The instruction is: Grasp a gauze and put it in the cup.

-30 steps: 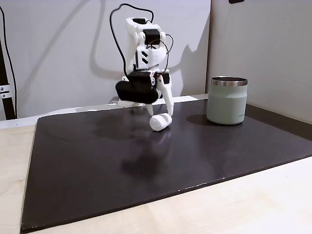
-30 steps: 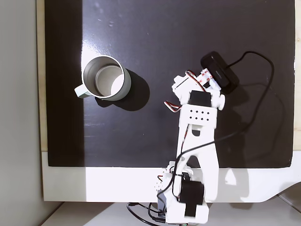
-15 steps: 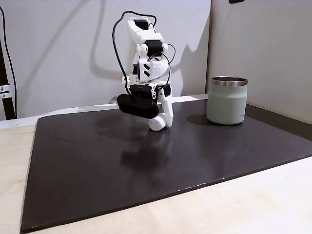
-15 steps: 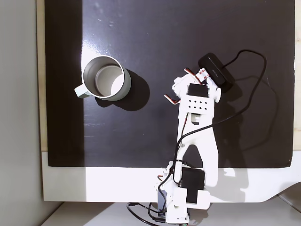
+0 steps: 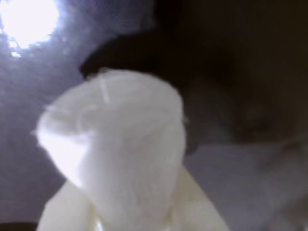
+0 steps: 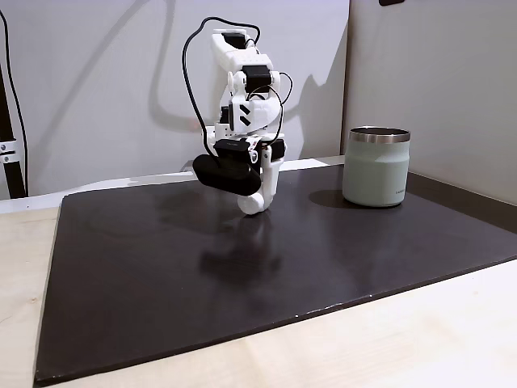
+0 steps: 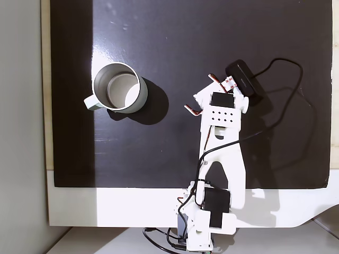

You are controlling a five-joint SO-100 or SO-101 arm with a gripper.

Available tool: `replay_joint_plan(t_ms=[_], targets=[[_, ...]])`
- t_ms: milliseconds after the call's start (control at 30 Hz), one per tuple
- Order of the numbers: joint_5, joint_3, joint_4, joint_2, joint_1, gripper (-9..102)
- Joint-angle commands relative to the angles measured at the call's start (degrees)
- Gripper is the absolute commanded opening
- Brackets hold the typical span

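While our gripper (image 6: 255,202) clamps the gauze (image 6: 252,204) low over the mat (image 6: 161,275), near its back edge in a fixed view, we should lift well above the steel rim before swinging toward the cup (image 6: 376,166), which stands well apart near the back right corner.

A dark matte mat (image 6: 242,275) covers most of a pale wooden tabletop (image 6: 420,339), with plain light-grey wall panels (image 6: 97,81) standing behind.
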Motion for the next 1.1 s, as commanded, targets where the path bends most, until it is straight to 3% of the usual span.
replay_joint_plan(t_ms=[0, 400, 600, 1067], targets=[[2.4, -7.6, 5.0, 6.1, -0.3, 0], [7.6, -32.6, 27.2, 14.2, -4.6, 0], [10.4, -39.0, 30.8, 13.0, -7.2, 0], [25.9, -74.1, 41.3, -13.4, -23.6, 0]])
